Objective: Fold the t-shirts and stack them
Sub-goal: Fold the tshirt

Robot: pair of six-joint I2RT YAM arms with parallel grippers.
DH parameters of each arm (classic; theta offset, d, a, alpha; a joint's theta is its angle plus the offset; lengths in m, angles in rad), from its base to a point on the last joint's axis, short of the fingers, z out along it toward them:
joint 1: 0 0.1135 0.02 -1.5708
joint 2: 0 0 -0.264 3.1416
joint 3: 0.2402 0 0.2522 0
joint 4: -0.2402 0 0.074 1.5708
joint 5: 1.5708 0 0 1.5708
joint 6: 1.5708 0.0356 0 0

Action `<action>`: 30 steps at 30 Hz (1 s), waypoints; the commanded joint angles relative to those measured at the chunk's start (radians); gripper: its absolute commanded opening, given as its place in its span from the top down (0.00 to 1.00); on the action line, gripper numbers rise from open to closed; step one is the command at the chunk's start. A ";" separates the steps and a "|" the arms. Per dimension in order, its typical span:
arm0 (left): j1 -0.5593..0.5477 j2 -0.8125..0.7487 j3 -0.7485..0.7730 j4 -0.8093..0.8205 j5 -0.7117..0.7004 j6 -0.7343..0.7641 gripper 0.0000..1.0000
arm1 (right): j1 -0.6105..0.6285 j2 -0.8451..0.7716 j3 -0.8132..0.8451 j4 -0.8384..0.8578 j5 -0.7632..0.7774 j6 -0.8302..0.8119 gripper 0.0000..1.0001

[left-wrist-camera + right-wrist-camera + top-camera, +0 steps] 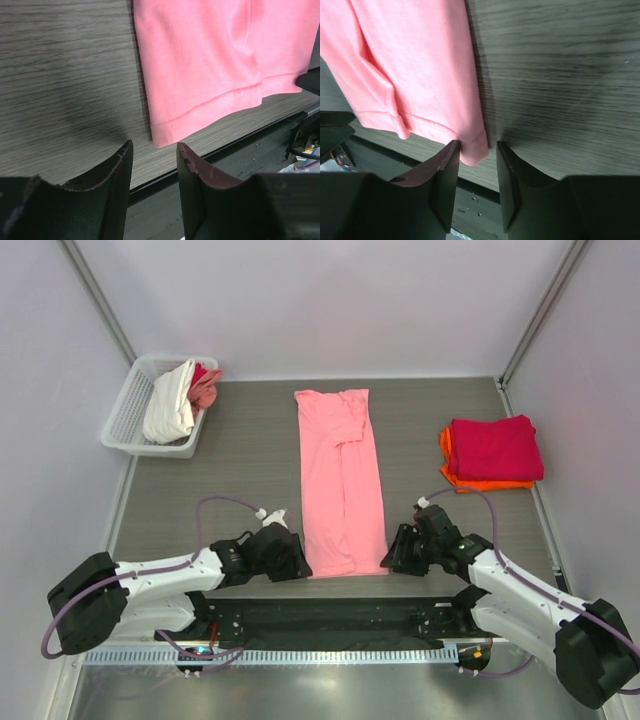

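A salmon-pink t-shirt (340, 480) lies in the middle of the table, folded into a long narrow strip with its hem toward me. My left gripper (298, 558) sits low at the hem's left corner. In the left wrist view its jaws (154, 146) stand apart with that corner of the shirt (210, 60) just beyond the tips. My right gripper (392, 552) is at the hem's right corner. Its jaws (477, 144) are apart, with the corner of the shirt (415, 65) poking between the tips and brushing the left finger (451, 150).
A white lattice basket (125, 410) at the back left holds a white t-shirt (170, 405) and a coral-pink one (207, 385). At the right, a folded crimson t-shirt (495, 448) lies on an orange one (490, 484). A black rail (320, 615) runs along the table's near edge.
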 commanded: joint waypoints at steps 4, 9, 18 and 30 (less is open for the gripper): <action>0.004 0.029 -0.001 0.068 0.021 -0.021 0.66 | 0.010 0.025 -0.018 -0.004 -0.004 -0.002 0.79; 0.004 0.071 0.008 0.079 0.021 -0.032 0.68 | 0.013 0.028 -0.025 -0.001 -0.007 -0.005 0.85; 0.004 0.175 0.026 0.142 0.032 -0.054 0.73 | 0.016 0.011 -0.025 0.000 -0.019 -0.003 0.89; 0.004 0.028 0.019 -0.009 0.030 -0.035 1.00 | 0.027 -0.071 0.047 -0.150 -0.014 -0.028 0.99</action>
